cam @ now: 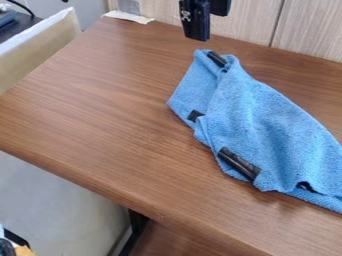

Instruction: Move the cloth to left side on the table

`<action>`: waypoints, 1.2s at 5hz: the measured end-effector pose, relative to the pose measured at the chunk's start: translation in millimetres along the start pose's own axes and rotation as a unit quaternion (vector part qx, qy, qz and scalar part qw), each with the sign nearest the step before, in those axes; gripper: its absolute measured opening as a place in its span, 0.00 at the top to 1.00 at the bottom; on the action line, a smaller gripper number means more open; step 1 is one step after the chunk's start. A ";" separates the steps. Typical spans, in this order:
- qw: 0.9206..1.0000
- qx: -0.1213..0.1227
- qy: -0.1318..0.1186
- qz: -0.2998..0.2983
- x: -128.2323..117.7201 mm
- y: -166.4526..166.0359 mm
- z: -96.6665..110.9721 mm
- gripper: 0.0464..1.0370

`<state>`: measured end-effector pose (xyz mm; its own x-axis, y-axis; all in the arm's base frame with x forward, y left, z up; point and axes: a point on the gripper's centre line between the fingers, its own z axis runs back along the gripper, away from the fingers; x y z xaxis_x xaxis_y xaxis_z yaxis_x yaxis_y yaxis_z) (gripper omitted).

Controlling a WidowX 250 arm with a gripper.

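The near edge of the brown wooden tabletop (113, 120) runs slantwise across the foreground, from the left side of the view down to the bottom. Below it, at a lower level, show a second wooden surface (175, 242), a black leg (137, 222) and a pale grey surface (60, 200). In the bottom left corner sits a small dark and orange thing (22, 250), probably some bundled item, though too much is cut off to be sure.

The blue cloth (267, 120) lies crumpled and folded on the right part of the tabletop, its narrow end towards the back and its wide end running out of the view at the right. Dark strips show along it: one at the narrow end, one at the left edge, a bigger one at the front edge and a dark bit farther right.

The pincer (196, 31) hangs at the top of the view, just beyond the cloth's narrow end and apart from it; I cannot tell how far open it is. It has hold of no part of the cloth.

Pale wood-grain panels (250, 22) stand upright along the back of the tabletop, limiting the room behind. A whitish sheet (127, 17) lies at the back left corner, and a beige panel (40, 47) with a white rim stands beside the left edge. Beyond that are a dark surface (21, 24) and a black cable (23, 6).
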<state>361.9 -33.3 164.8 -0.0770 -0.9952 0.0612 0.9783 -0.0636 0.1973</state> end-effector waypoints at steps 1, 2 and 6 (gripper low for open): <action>1.000 -0.019 0.000 0.004 -0.8 -2.8 -13.3 0.04; 0.999 -0.036 0.002 -0.004 10.2 -12.6 -24.0 0.04; 0.988 -0.070 -0.038 -0.135 86.1 -49.5 -74.8 0.04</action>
<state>321.3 -121.4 87.1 -0.3482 -0.9322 0.0985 0.9365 -0.3414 0.0798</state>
